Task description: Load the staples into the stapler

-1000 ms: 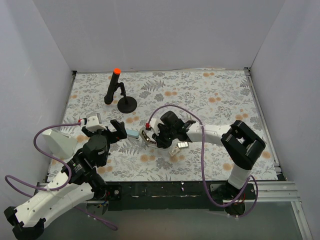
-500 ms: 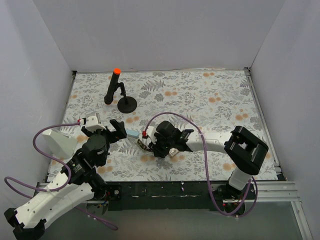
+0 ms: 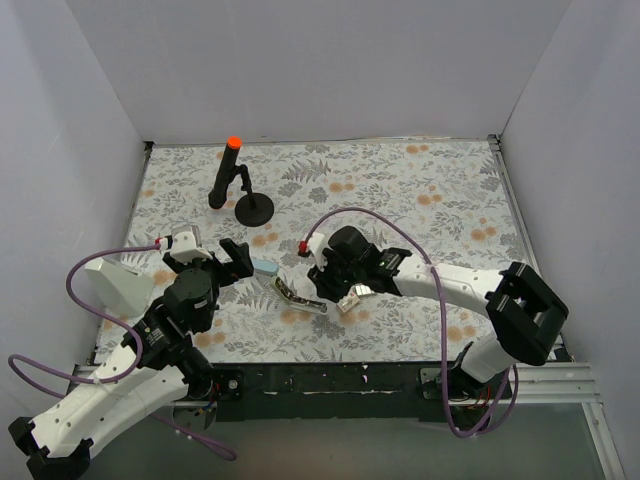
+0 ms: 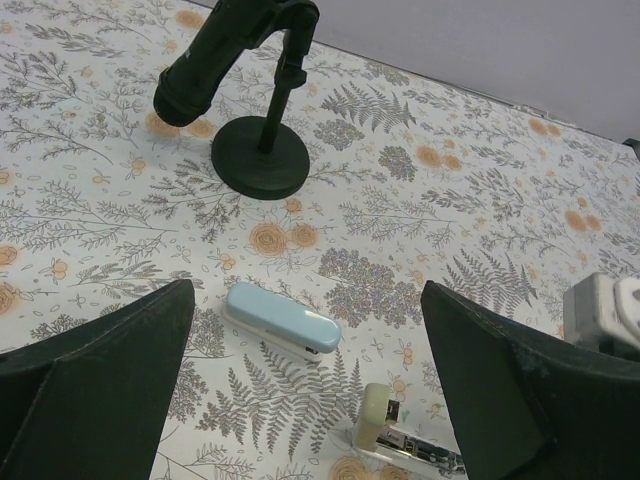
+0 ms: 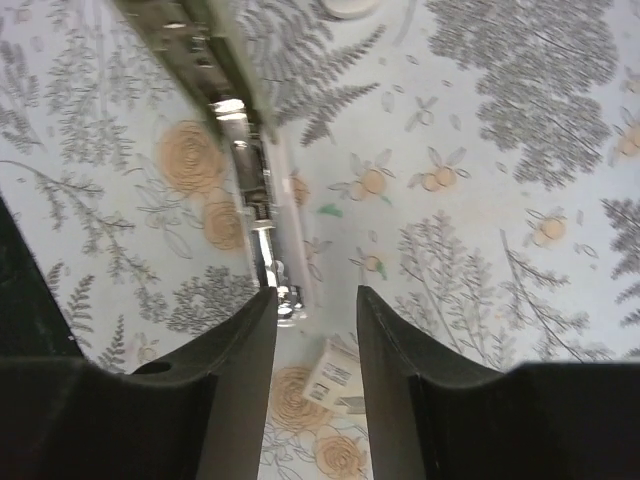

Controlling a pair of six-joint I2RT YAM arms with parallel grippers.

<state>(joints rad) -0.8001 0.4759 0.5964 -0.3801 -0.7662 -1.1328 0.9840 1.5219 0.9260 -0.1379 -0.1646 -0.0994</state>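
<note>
Just beyond the parted, empty fingers of the right gripper (image 5: 315, 300), the open stapler (image 5: 225, 100) lies rail-up. The staples (image 3: 357, 292) and their box (image 5: 333, 375) sit beneath the gap. Pinch the staples squarely, parallel to the rail. The left gripper (image 4: 305, 290) stands spread wide, empty.

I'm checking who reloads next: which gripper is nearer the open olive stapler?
Right. The right gripper hovers open just beside the stapler, on its right; the left gripper is farther off on its left, with the light blue bar in between.
</note>
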